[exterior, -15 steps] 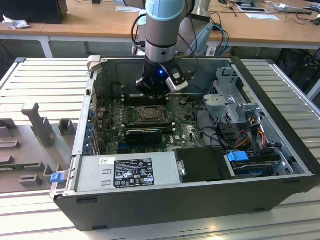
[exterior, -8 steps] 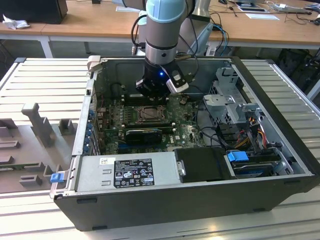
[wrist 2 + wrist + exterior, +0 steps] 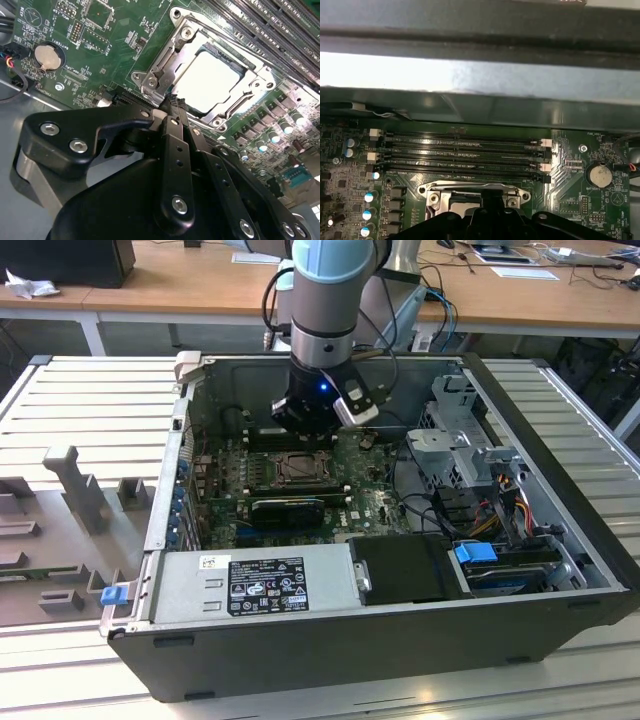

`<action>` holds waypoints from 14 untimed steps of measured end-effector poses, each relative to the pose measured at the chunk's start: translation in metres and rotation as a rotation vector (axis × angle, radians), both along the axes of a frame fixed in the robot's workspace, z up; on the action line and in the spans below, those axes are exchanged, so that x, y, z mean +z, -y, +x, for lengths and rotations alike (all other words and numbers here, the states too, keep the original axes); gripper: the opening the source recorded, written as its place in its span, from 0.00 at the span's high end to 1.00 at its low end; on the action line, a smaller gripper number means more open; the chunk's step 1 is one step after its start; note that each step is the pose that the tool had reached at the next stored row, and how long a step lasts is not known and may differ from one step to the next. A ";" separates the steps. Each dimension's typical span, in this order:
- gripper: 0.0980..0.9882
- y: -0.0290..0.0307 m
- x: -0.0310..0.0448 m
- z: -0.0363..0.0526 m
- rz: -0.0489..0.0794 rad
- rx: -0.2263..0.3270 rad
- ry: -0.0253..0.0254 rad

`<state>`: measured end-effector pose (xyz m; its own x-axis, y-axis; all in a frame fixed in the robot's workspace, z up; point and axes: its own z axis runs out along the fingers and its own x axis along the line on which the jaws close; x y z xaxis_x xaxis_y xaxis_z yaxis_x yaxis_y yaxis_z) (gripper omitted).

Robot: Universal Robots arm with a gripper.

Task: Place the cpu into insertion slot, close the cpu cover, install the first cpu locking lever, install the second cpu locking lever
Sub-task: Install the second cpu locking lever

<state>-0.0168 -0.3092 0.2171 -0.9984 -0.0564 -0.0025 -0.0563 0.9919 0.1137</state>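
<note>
Overhead, the gripper (image 3: 318,418) hung just above the far edge of the insertion slot (image 3: 297,469) inside the open computer case (image 3: 560,570). In the second wrist view its fingers (image 3: 175,112) met in one narrow tip with nothing between them. The cpu (image 3: 206,80) sat in the slot, framed by the cpu cover (image 3: 170,60), lying flat; the near corner was hidden by the gripper. Four long memory slots (image 3: 462,155) were counted beside one coin battery (image 3: 598,176). Locking levers could be made out.

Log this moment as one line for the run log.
cpu: seated in insertion slot | cpu cover: closed | pincer: at socket edge, holding nothing
</note>
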 end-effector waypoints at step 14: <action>0.99 0.0063 0.0000 0.0000 0.000 0.000 0.0000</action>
<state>-0.0168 -0.3156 0.2171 -0.9984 -0.0564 -0.0024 -0.0563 0.9919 0.1136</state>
